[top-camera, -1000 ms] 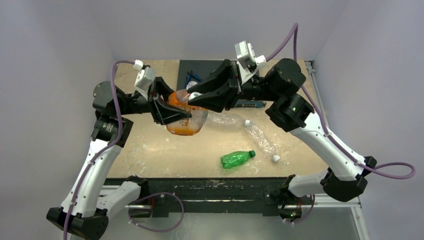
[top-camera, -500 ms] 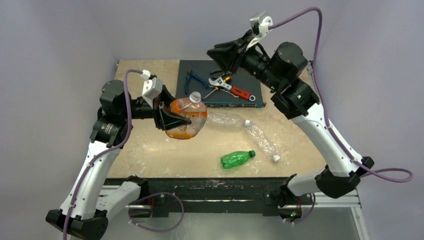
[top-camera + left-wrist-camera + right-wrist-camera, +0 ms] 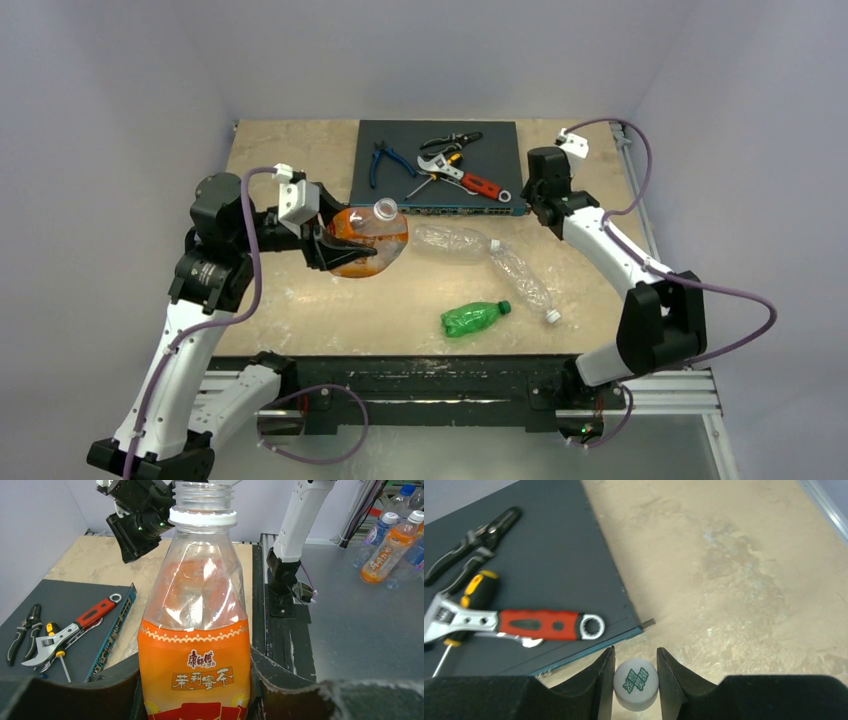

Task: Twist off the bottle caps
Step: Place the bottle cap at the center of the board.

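Beige mottled tabletop (image 3: 290,290) fills the booth, with pale walls on three sides. My right claw (image 3: 635,666) is pinched onto a small round white plastic cap with green print (image 3: 636,684), both fingers (image 3: 599,685) against its sides. It sits just off the corner of the flat dark mat (image 3: 549,580); the cap is held clear above the top. At ten o'clock from the cap lies a red-handled metal wrench (image 3: 534,624), with black pliers (image 3: 471,542) farther out the same way.

My left claw (image 3: 345,245) is clamped around the labelled body of the squat clear plastic bottle with the orange label (image 3: 195,675). Its threaded neck (image 3: 202,495) is bare, with only a white ring (image 3: 202,517) below the threads. From above, this bottle is on the table's nine o'clock side, neck toward the mat.

At centre lies a clear crinkled bottle (image 3: 450,242), capped. A second clear crinkled bottle (image 3: 522,280) lies at its four o'clock, also capped. At six o'clock lies a green plastic bottle (image 3: 468,319) wearing its green cap (image 3: 506,306).
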You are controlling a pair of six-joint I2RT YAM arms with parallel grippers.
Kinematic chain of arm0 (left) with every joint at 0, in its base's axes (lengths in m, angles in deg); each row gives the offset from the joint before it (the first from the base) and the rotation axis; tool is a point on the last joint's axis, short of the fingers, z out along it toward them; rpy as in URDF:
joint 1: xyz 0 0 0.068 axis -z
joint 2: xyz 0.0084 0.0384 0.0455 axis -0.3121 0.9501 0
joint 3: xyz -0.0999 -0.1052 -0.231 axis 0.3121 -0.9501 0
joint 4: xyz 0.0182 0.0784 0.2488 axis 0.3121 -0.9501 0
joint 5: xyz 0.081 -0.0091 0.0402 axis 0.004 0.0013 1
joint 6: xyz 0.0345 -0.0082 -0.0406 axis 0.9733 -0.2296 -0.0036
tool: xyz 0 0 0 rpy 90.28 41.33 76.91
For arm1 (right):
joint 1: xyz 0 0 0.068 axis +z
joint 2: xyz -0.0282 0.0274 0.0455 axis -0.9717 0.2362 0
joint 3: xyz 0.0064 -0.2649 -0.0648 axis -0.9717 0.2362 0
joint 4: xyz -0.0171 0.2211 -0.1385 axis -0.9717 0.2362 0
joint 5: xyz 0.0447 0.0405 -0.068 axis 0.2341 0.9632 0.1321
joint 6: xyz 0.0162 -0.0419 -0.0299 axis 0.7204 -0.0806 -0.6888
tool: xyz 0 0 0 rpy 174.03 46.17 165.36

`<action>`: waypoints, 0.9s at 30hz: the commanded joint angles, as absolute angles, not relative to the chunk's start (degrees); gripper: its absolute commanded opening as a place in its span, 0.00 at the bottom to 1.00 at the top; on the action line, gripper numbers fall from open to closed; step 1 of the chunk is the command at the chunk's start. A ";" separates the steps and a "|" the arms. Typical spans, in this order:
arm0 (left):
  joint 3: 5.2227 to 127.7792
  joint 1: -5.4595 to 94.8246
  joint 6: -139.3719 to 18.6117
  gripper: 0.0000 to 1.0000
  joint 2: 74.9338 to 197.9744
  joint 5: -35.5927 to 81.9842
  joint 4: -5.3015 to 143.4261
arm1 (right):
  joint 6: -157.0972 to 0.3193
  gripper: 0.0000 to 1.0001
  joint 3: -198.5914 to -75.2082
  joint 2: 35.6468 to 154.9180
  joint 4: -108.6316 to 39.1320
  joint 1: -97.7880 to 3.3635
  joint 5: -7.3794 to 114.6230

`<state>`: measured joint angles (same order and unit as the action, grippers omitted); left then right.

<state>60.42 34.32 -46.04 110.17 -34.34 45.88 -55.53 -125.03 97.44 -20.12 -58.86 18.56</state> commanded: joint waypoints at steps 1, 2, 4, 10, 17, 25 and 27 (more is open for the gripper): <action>60.77 34.01 -43.55 0.00 110.09 -34.37 46.41 | -47.48 0.00 -124.39 100.06 -22.65 -60.30 6.18; 60.90 34.00 -43.44 0.00 110.05 -34.33 46.39 | -46.30 0.00 -124.11 101.48 -21.93 -60.89 5.27; 61.10 34.00 -43.27 0.00 110.01 -34.29 46.39 | -43.61 0.00 -123.16 103.98 -20.41 -62.23 3.79; 61.40 34.00 -43.44 0.00 109.80 -34.71 46.39 | -38.13 0.00 -119.02 107.19 -19.82 -64.60 2.99; 61.22 34.00 -43.29 0.00 109.92 -34.96 46.22 | -29.21 0.00 -118.95 108.44 -12.89 -64.60 2.41; 61.72 34.00 -43.78 0.00 110.79 -35.00 46.44 | -27.07 0.24 -116.51 110.17 -12.88 -64.66 8.12; 61.92 34.00 -43.48 0.00 110.79 -35.22 46.17 | -26.23 0.37 -115.87 109.65 -12.90 -64.72 9.01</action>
